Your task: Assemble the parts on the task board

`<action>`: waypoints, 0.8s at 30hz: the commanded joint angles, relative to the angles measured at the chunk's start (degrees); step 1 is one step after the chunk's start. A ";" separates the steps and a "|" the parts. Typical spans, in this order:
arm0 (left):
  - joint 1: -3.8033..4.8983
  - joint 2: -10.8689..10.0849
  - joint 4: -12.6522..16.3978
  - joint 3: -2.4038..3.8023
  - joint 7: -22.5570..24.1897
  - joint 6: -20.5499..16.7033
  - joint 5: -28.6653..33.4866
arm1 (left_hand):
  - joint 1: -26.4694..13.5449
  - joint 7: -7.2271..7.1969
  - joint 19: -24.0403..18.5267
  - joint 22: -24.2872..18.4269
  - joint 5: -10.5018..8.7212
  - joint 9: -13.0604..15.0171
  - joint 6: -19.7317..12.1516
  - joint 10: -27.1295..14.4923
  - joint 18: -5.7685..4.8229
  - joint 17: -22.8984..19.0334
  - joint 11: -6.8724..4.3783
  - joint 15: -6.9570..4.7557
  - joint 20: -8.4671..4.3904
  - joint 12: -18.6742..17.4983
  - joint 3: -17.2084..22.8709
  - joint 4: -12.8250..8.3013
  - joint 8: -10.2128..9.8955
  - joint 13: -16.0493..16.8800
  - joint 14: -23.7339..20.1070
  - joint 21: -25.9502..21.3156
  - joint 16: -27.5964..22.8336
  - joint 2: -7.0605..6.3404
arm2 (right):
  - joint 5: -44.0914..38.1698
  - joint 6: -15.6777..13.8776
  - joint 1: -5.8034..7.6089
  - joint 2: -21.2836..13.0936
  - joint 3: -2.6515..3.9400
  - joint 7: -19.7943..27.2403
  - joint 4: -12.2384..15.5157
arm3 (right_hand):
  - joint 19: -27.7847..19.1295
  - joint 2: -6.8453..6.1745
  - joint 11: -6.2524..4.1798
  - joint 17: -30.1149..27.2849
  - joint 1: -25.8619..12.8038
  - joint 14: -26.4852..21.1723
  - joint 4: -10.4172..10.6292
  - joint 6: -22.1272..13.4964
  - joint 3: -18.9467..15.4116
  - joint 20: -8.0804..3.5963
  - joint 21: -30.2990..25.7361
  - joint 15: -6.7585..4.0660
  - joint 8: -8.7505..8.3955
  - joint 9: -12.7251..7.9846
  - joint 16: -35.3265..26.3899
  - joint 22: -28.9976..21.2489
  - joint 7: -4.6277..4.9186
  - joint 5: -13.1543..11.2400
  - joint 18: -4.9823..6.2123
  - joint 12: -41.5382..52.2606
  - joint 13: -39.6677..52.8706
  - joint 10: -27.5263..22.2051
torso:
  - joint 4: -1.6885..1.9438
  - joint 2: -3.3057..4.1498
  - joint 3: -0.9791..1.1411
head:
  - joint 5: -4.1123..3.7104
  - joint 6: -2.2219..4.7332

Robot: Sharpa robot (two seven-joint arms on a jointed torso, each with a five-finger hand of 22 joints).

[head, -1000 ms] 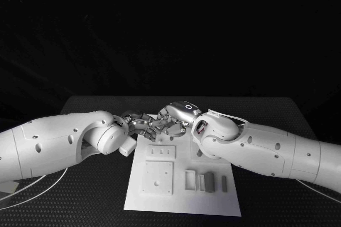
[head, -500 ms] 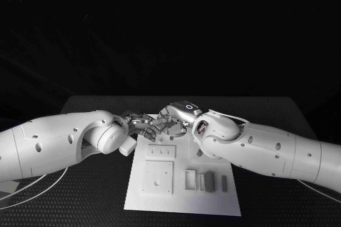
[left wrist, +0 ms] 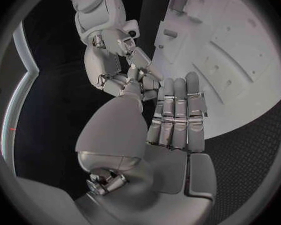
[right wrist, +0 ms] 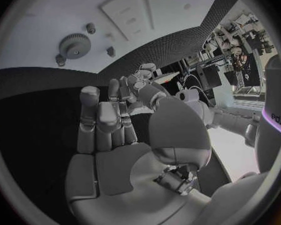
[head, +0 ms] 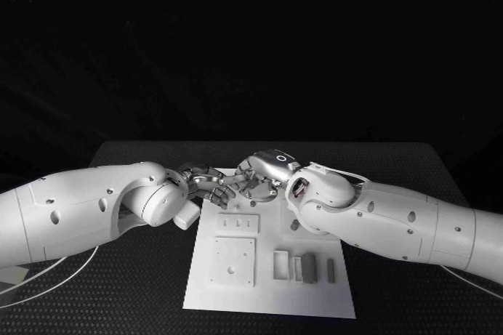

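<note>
a: location of the task board (head: 267, 295)?
b: centre of the black table (head: 419, 168), grey parts (head: 305, 267) on it.
a: hand status?
b: left hand (head: 208, 185) and right hand (head: 264, 176) meet above its far end; finger state: both part open.

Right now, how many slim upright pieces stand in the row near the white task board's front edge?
4: two pale frame-like pieces, a grey block beside them, and a thin grey bar rightmost. The white right arm may hide more.
</note>
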 commanded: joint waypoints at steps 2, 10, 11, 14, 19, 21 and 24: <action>0.06 -0.29 0.00 0.06 0.03 -0.04 -0.54 | -1.07 0.14 -0.02 0.09 -0.05 -0.10 -0.25 -0.37 0.78 0.09 0.05 0.10 -0.45 -0.28 -0.50 0.02 -0.22 0.20 -0.12 -0.40 0.02 -0.13 | -0.96 0.66 -0.05 -0.24 0.03 -0.42 -0.03 | 0.12 0.48 -0.60 0.00 0.07 -0.38 -0.32 0.62 -0.14 -0.21 -0.14 -0.09 0.30 -0.06 0.00 1.08 0.27 0.07 2.20 -0.36 0.05 3.92 | 0.00 -0.01 -0.04 | -0.04 -0.01; 0.06 -1.25 0.25 0.06 0.10 -0.06 -0.59 | -2.51 0.11 0.10 0.06 -0.05 -0.13 -0.22 -0.43 0.85 0.08 0.04 0.07 -0.48 -0.32 -0.71 0.05 -0.23 0.45 -0.11 -0.61 -0.01 -0.63 | -1.30 0.65 -0.06 -0.47 0.07 -0.93 -0.92 | 0.13 0.45 -0.61 0.01 0.07 -0.38 -0.33 0.66 -0.15 -0.21 -0.14 -0.11 0.32 -0.06 0.01 1.08 0.25 0.07 2.20 -0.38 0.05 3.96 | -0.03 -0.01 -0.02 | -0.17 0.00; 0.06 -1.34 0.32 0.06 0.11 0.43 -0.59 | -2.61 0.06 0.15 0.06 -0.05 -0.11 -0.12 -0.39 0.88 0.08 0.01 0.05 -0.50 -0.30 -0.63 0.04 -0.18 0.50 -0.07 -0.63 0.01 -0.61 | -1.30 0.36 -0.06 -0.48 0.10 -1.02 -1.10 | 0.13 0.45 -0.61 0.01 0.06 -0.38 -0.33 0.67 -0.15 -0.20 -0.14 -0.11 0.32 -0.07 0.01 1.08 0.25 0.07 2.20 -0.38 0.05 3.97 | -0.02 -0.01 -0.02 | -0.20 0.02; 0.06 -1.43 0.58 0.05 0.17 1.43 -0.60 | -2.86 -0.38 0.70 0.18 -0.05 0.12 0.83 0.32 1.01 0.21 -0.38 -0.20 -0.67 0.06 -0.28 0.02 0.33 0.87 0.50 -0.51 0.31 -0.04 | -1.32 0.12 -0.06 -0.40 0.17 -1.14 -1.35 | 0.14 0.41 -0.62 0.01 0.02 -0.38 -0.32 0.68 -0.17 -0.20 -0.13 -0.13 0.33 -0.07 0.01 1.09 0.24 0.06 2.20 -0.41 0.05 4.00 | -0.01 -0.01 -0.04 | -0.22 0.06; 0.06 -1.41 0.98 0.05 1.20 3.38 -0.31 | -2.66 -0.87 1.04 0.33 -0.05 0.35 1.79 0.94 1.05 0.28 -0.73 -0.43 -0.85 0.26 -0.05 -0.03 0.82 1.14 0.90 -0.48 0.48 0.99 | -1.34 0.36 -0.06 -0.10 0.20 -1.32 -1.64 | 0.15 0.40 -0.63 0.02 0.00 -0.39 -0.31 0.70 -0.18 -0.20 -0.13 -0.14 0.34 -0.08 0.02 1.09 0.24 0.06 2.20 -0.42 0.05 4.03 | -0.07 0.03 -0.05 | -0.23 0.08; 0.06 -1.32 1.16 0.06 1.76 3.62 -0.06 | -1.59 -1.04 0.95 0.37 -0.05 0.39 2.01 0.99 1.04 0.25 -0.79 -0.45 -0.90 0.09 0.30 -0.13 0.90 1.12 0.81 -0.59 0.40 2.12 | -1.34 0.53 -0.06 0.06 0.20 -1.38 -1.81 | 0.15 0.39 -0.63 0.02 0.00 -0.39 -0.30 0.71 -0.19 -0.20 -0.12 -0.14 0.34 -0.08 0.02 1.09 0.23 0.06 2.20 -0.43 0.05 4.04 | -0.09 0.05 -0.05 | -0.28 0.11; 0.06 -1.15 1.30 0.06 2.61 3.38 1.05 | 0.66 -0.93 0.62 0.44 -0.04 0.29 1.80 0.96 0.87 0.19 -0.65 -0.32 -0.81 -0.53 0.24 -0.22 0.70 0.90 0.57 -0.85 0.21 3.26 | -1.34 0.78 -0.06 0.27 0.20 -1.35 -2.04 | 0.16 0.40 -0.64 0.02 -0.01 -0.39 -0.30 0.72 -0.19 -0.20 -0.12 -0.14 0.34 -0.09 0.02 1.09 0.23 0.06 2.20 -0.44 0.05 4.06 | -0.11 0.05 -0.05 | -0.27 0.13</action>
